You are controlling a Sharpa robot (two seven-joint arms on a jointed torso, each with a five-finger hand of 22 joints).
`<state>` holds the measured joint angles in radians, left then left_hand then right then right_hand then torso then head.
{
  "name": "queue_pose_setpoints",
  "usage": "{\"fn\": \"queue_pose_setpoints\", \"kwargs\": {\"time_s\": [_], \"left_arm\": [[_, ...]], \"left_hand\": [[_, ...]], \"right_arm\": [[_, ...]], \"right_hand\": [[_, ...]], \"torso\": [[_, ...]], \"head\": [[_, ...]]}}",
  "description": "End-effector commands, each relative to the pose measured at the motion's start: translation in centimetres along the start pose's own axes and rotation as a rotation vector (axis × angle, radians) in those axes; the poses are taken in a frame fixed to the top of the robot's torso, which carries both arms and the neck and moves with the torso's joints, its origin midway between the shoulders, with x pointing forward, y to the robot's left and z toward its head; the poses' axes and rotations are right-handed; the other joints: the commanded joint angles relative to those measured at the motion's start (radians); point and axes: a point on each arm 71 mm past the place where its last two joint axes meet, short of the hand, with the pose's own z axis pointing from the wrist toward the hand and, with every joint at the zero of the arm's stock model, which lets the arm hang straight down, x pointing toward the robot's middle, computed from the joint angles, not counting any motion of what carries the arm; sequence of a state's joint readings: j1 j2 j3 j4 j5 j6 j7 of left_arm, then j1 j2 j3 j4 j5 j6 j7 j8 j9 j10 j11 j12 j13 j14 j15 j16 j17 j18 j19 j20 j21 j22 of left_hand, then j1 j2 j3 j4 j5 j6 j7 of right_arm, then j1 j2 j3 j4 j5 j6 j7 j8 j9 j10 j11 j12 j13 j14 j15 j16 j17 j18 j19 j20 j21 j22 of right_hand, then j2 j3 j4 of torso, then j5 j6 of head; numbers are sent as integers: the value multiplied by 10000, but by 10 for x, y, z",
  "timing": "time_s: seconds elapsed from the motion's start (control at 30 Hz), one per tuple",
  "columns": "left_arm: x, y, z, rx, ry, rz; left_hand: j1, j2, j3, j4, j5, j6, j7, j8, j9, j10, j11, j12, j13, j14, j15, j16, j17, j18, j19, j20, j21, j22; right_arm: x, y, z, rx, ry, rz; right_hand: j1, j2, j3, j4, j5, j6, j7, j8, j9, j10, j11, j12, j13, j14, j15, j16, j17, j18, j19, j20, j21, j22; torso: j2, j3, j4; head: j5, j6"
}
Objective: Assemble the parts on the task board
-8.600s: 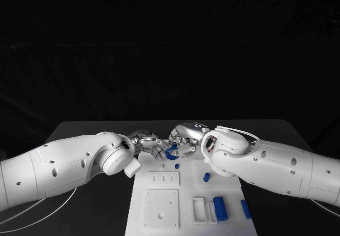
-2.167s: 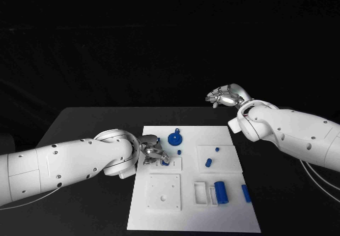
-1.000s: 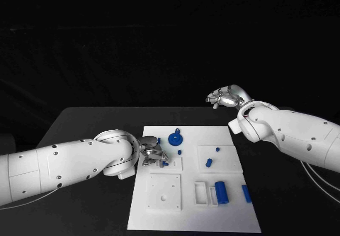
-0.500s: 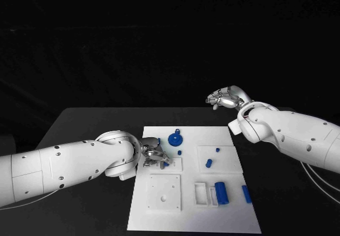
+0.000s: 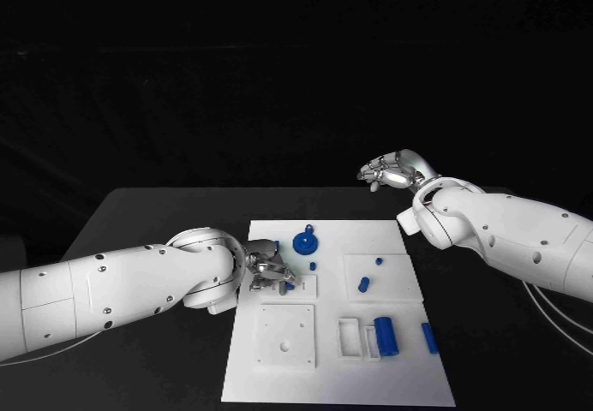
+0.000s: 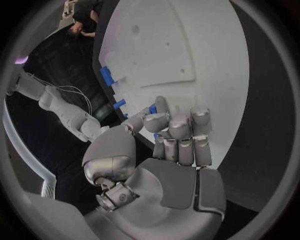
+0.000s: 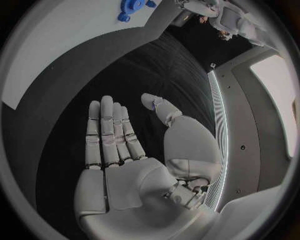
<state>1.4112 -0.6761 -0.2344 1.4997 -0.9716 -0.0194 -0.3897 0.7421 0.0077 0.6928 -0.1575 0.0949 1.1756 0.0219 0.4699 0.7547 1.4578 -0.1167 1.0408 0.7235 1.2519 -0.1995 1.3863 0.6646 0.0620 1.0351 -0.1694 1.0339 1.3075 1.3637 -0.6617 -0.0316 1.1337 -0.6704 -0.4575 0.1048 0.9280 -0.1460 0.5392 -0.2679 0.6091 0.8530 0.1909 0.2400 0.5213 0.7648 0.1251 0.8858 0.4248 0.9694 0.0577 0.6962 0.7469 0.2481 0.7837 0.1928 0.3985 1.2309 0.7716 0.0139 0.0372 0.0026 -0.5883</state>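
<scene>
Since 8.6 s ago both hands have left their meeting point over the far end of the task board (image 5: 333,360); the blue wheel-shaped part (image 5: 305,242) they held between them now lies on the board.

From the head camera, the left hand (image 5: 265,270) is down at the board's left edge, fingers curled onto a small blue peg (image 5: 287,287) at a raised white block (image 5: 293,286). Whether the peg is truly pinched cannot be told from this view. The wheel-shaped part lies just beyond that hand, and a short blue pin (image 5: 363,284) and a tiny blue piece (image 5: 378,259) lie off to its side. Nearer the robot are a blue cylinder (image 5: 386,336) and a blue bar (image 5: 428,337), beside white slots. The right hand (image 5: 393,171) is raised beyond the board's far right corner, well apart from every part.

At the left wrist, the left hand (image 6: 165,137) has its fingers bunched together, with a bit of blue showing at the fingertips (image 6: 161,106) against the board (image 6: 206,60).

At the right wrist, the right hand (image 7: 125,145) is flat, fingers straight, thumb apart, holding nothing; the wheel-shaped part (image 7: 129,8) lies on the board far ahead.
</scene>
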Motion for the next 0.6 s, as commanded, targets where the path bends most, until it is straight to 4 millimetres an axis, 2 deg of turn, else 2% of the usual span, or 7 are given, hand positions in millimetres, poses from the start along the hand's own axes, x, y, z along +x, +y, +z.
{"fn": "queue_pose_setpoints", "kwargs": {"time_s": [0.03, 0.13, 0.17, 0.2, 0.27, 0.6], "left_arm": [[9, 4, 2, -214, 463, 151], [8, 5, 2, -251, 425, 126], [8, 6, 2, -263, 407, 118], [7, 6, 1, -274, 393, 110], [7, 7, 1, -302, 346, 87], [4, 12, 0, -314, 118, -75]], "left_hand": [[-54, -219, -43, 151, -382, 1078, -690, 54, -32, -492, -384, 52, -46, 111, -212, 54, -21, 84, 15, -1054, -16, 151], [-315, -612, -256, 332, -466, 1050, -674, 77, -40, -507, -371, 67, -73, 93, -214, 59, -26, 71, 7, -1039, -13, 148], [-399, -662, -343, 378, -465, 1042, -672, 85, -38, -509, -369, 72, -78, 89, -215, 64, -26, 71, 6, -1037, -10, 148], [-622, -571, -772, 303, -441, 1007, -665, 107, -27, -520, -365, 89, -85, 70, -218, 79, -21, 73, -16, -1037, 11, 164], [-724, -682, -1073, 186, -458, 977, -674, 126, -23, -539, -371, 97, -100, 44, -231, 80, -25, 94, -57, -1048, 7, 166], [-939, -1065, -1436, 256, -462, 895, -681, 153, -38, -574, -378, 88, -170, -13, -276, 61, -53, 154, -122, -1067, -38, 137]], "right_arm": [[2, 1, 0, -72, 133, -17], [2, 1, 0, -63, 130, -19], [2, 1, 0, -62, 128, -20], [2, 1, 0, -60, 126, -21], [1, 1, 0, -51, 113, -25], [1, 0, 0, -43, 110, -26]], "right_hand": [[-10, 113, -44, 2, 64, -90, 13, 35, -10, -53, -4, 57, -16, -104, 2, 29, -14, 126, -34, 37, -56, 9], [-16, 109, -50, 3, 70, -93, 15, 35, -12, -57, -3, 62, -25, -107, 3, 30, -17, 127, -36, 40, -57, 11], [-17, 108, -51, 3, 71, -93, 15, 35, -12, -58, -2, 63, -27, -108, 3, 30, -18, 127, -37, 41, -58, 11], [-19, 107, -54, 4, 73, -95, 15, 34, -14, -60, -1, 64, -31, -110, 4, 30, -19, 127, -38, 42, -58, 11], [-22, 106, -56, 4, 76, -99, 17, 33, -15, -62, -1, 67, -37, -112, 5, 30, -20, 128, -40, 44, -60, 12], [-28, 93, -72, -1, 104, -131, 28, 21, -30, -89, 7, 85, -85, -134, 12, 29, -35, 133, -60, 58, -73, 15]], "torso": [[0, -9, 3], [1, -10, 3], [0, -11, 3], [2, -11, 4], [3, -14, 2], [4, -18, 9]], "head": [[0, -3], [-3, 4], [-8, 8], [-10, 9], [-10, 13], [-29, 22]]}}
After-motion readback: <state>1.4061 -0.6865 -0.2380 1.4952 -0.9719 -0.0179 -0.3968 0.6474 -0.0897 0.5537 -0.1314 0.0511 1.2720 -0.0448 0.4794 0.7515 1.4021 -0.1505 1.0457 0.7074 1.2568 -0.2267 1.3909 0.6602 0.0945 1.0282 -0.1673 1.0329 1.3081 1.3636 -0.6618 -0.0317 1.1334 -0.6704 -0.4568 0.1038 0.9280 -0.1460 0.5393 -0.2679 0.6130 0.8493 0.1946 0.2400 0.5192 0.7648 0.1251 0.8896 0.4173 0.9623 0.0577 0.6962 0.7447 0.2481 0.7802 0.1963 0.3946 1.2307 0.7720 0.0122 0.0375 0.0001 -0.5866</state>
